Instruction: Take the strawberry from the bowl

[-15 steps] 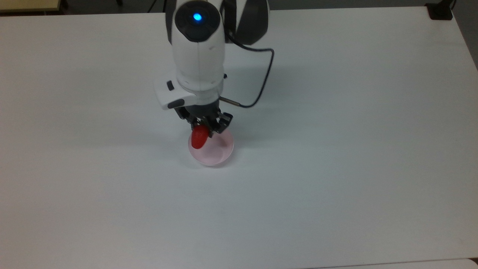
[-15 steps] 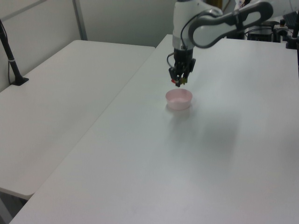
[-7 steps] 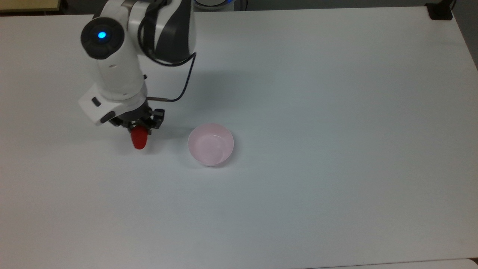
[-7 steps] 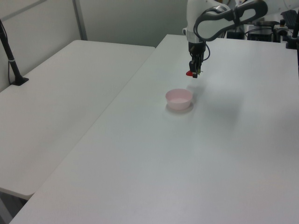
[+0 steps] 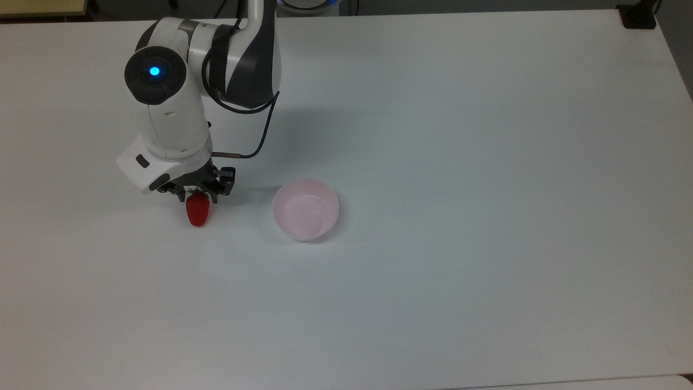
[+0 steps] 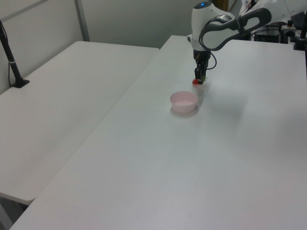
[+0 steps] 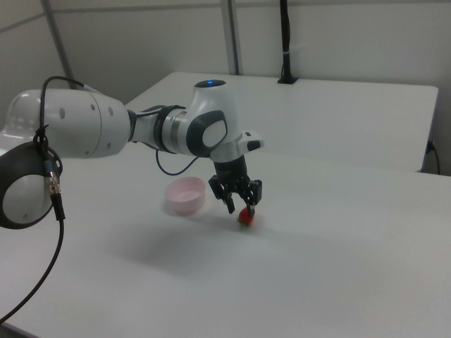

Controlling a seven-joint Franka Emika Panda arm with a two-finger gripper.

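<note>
we see the black two-finger gripper (image 5: 198,196) opening over the small red tapered strawberry (image 5: 197,212), low over the white table (image 5: 487,162), outside the pale pink round plastic bowl (image 5: 306,209), on the top view's left.

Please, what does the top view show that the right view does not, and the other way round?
Top view: it looks straight down into the bowl, so its whole inside shows, empty. Right view: from the side, the strawberry is low at the tabletop, and a black post stands on a second table behind. Both: the gripper just above the strawberry, with the bowl apart beside them.
</note>
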